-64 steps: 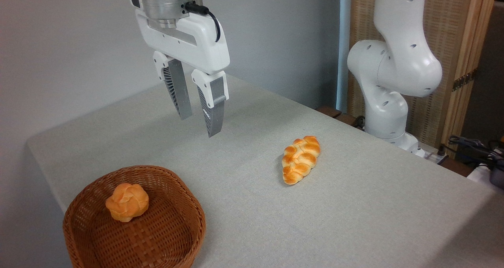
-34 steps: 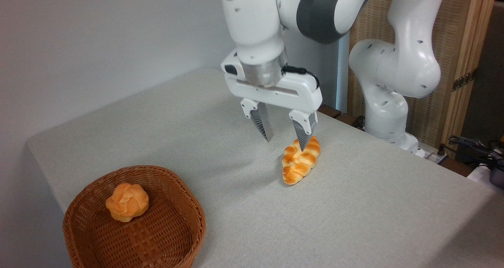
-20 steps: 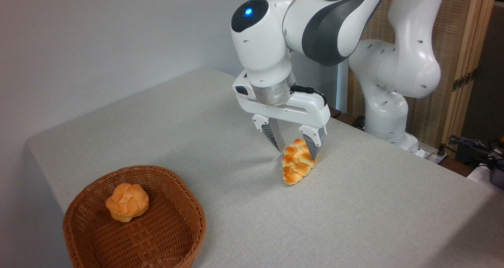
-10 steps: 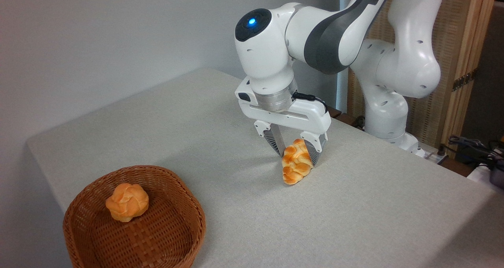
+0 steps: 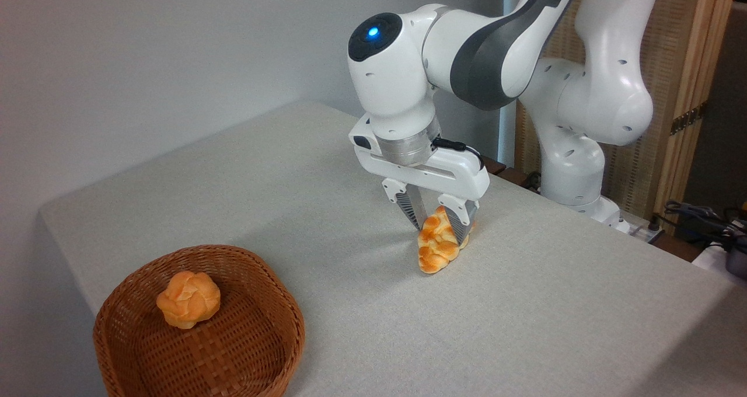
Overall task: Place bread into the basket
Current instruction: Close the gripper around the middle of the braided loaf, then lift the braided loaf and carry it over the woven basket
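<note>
Fingers pinching braided bread (golden-orange, paler seams)

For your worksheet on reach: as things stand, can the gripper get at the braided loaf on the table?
Probably yes. The gripper is already down at the braided loaf, a finger on each side of its far half, and nothing stands between them on the table.

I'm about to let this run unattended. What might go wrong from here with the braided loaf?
The hand grips the braided loaf near its far end, so the free near end may sag or slip out on lifting. The basket already holds a round bun; a drop there may land on it and roll.
</note>
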You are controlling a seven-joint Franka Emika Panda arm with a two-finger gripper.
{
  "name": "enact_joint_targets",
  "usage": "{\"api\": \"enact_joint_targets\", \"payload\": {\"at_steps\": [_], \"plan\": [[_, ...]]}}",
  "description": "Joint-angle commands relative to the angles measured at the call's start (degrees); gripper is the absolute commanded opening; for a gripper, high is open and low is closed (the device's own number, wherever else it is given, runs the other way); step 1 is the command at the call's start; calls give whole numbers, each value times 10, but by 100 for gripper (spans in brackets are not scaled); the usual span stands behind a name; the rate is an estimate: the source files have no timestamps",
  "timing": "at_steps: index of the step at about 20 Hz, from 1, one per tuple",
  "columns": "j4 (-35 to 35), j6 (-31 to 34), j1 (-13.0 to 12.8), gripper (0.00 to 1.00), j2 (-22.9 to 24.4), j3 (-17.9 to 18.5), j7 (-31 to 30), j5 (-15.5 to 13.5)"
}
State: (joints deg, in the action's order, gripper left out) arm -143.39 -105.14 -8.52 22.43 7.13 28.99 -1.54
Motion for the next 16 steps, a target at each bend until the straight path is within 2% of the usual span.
{"api": "enact_joint_targets", "payload": {"at_steps": [1,7,9,12,14,16], "plan": [[-7,-10,-6,52,4,9,9,8],[-4,-8,-6,52,4,9,12,8],[1,0,-8,51,7,7,33,9],[40,25,-14,51,6,-3,53,13],[74,45,-22,52,5,-6,86,25],[113,47,-26,53,0,-7,115,25]]}}
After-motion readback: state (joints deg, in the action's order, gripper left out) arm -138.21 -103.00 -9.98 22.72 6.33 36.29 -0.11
